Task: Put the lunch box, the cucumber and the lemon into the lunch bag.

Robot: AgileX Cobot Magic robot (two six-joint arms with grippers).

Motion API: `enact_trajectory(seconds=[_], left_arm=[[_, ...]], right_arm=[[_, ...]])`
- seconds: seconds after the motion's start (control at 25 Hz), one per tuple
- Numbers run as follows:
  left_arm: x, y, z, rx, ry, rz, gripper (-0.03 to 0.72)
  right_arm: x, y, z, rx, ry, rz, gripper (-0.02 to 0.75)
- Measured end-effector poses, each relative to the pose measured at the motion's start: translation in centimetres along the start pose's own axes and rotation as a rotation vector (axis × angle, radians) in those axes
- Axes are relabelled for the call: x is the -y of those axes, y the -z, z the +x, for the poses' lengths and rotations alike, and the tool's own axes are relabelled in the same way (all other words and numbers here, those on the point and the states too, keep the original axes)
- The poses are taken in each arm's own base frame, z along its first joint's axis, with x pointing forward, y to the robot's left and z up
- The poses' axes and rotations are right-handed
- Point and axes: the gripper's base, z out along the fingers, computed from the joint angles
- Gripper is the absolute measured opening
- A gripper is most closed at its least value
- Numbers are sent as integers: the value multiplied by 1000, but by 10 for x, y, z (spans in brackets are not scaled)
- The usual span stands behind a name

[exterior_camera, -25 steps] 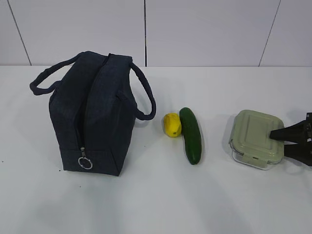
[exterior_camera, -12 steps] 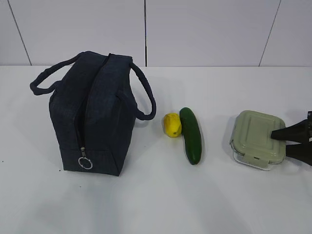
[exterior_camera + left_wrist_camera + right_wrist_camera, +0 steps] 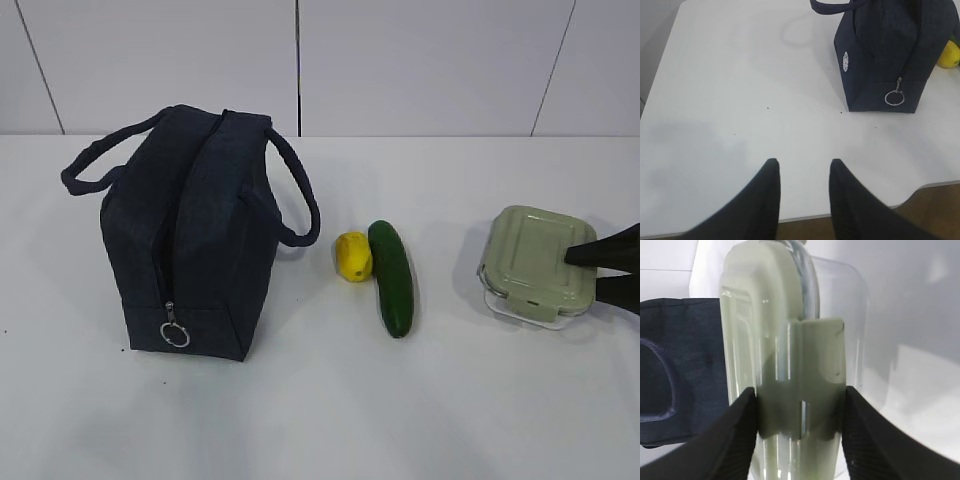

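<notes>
The lunch box, with a sage-green lid and clear base, is lifted and tilted off the table at the right. My right gripper is shut on its right edge; in the right wrist view the fingers clamp lid and base. The dark navy lunch bag stands at the left, its zipper closed with the ring pull low on the near end. The yellow lemon and the dark green cucumber lie side by side, touching, in the middle. My left gripper is open and empty above the table's near left edge.
The white table ends at a white panelled wall behind. In the left wrist view the bag shows its round white logo, with the lemon just beyond and the table's front edge close below the fingers.
My right gripper has raised the lunch box off the table and tilted it, moving it slightly right. The bag, lemon and cucumber have not moved.
</notes>
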Motion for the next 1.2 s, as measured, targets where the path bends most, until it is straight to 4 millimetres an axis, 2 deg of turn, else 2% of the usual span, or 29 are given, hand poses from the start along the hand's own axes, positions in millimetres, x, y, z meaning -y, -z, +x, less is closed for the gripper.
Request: enact_trajectory(seconds=[0.28,0.56,0.72,0.88,1.2], left_arm=[[2,-8,-5,-49,12,18,244],[5,-18,-50,13,26,32,244],[7,-41,-76,-74,31,26,244],[10,-74,-102,-220,44,33,244],[21,-135,-134,-379,132,95,244]], right_arm=[[-14,8,-1,21,-10,-1,396],[-25,4,0,12,1,-7,396],[-36,3,1,13,13,-16,396],[-51,9,0,47,38,-34,396],[-75,19,-3,126,45,-86,396]])
